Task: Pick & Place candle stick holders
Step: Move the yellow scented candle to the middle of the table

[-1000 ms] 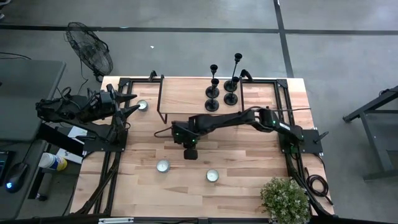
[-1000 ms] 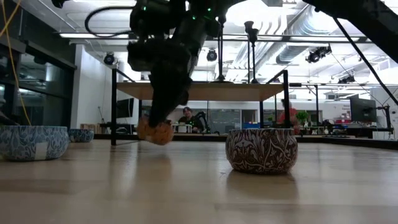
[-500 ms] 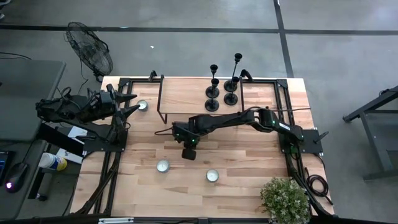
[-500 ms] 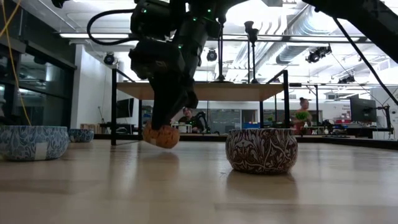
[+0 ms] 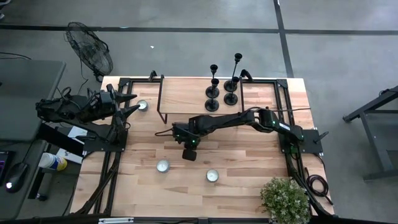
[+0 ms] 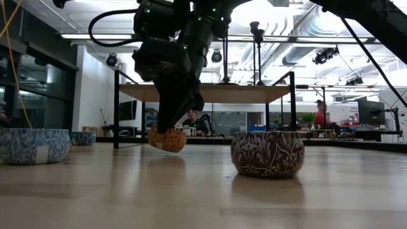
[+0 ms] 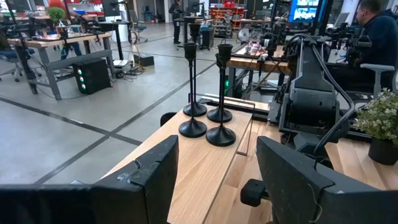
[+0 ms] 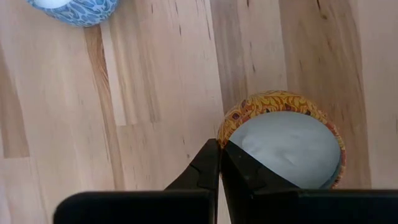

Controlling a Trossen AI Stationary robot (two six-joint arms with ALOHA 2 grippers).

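Right gripper pinched the rim of an orange candle tin, barely clear of the table. A thin rim hold could slip or tip it. Left gripper waited, half open, empty. Holders stood on the far shelf, untouched.

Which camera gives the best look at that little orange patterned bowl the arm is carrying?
The right wrist view: the orange patterned bowl sits right of centre in it, with its pale filling, its rim pinched by the shut right claw. The low view shows it side-on, under the arm. From above the arm hides it; the left wrist view misses it.
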